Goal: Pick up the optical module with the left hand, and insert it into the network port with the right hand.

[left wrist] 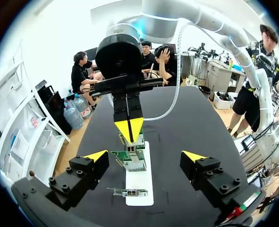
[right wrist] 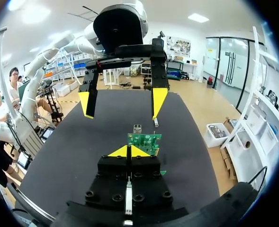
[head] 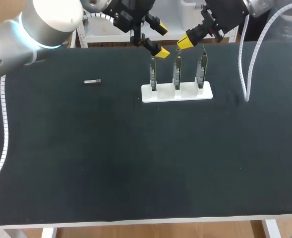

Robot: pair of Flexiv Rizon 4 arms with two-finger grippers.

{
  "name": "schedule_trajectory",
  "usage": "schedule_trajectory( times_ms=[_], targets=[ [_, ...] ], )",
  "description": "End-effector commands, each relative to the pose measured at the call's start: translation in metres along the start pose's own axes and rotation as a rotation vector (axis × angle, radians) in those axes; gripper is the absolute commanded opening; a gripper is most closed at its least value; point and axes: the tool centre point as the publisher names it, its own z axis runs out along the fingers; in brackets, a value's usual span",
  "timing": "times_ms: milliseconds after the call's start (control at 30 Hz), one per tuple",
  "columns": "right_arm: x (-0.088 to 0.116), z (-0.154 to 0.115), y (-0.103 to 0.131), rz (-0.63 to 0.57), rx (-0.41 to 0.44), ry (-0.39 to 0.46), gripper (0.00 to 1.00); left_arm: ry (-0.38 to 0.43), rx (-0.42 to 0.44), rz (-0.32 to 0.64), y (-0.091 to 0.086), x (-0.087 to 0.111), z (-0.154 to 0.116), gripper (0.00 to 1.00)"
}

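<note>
The optical module, a small silver bar, lies alone on the black table left of the white holder. The holder carries three upright circuit boards with the network ports. My left gripper hangs open above the holder's left end, nothing between its fingers. In the left wrist view the left gripper straddles the boards from above. My right gripper is shut and empty, just right of the left one, over the holder. Its joined yellow tips point at a green board.
A white spiral cable from the right arm hangs down onto the table right of the holder. The left arm's cable trails along the left edge. The two grippers are close together above the holder.
</note>
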Motion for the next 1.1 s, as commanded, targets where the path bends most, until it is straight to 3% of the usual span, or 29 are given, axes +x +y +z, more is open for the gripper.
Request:
schedule_trajectory(
  times_ms=[33, 1100],
  targets=[
    [-0.001, 0.002, -0.003, -0.004, -0.005, 0.006, 0.00, 0.003, -0.003, -0.001, -0.001, -0.001, 0.000, 1.00],
    [0.014, 0.012, -0.007, 0.045, -0.023, 0.008, 0.00, 0.003, -0.003, -0.001, -0.001, -0.001, 0.000, 1.00]
  ],
)
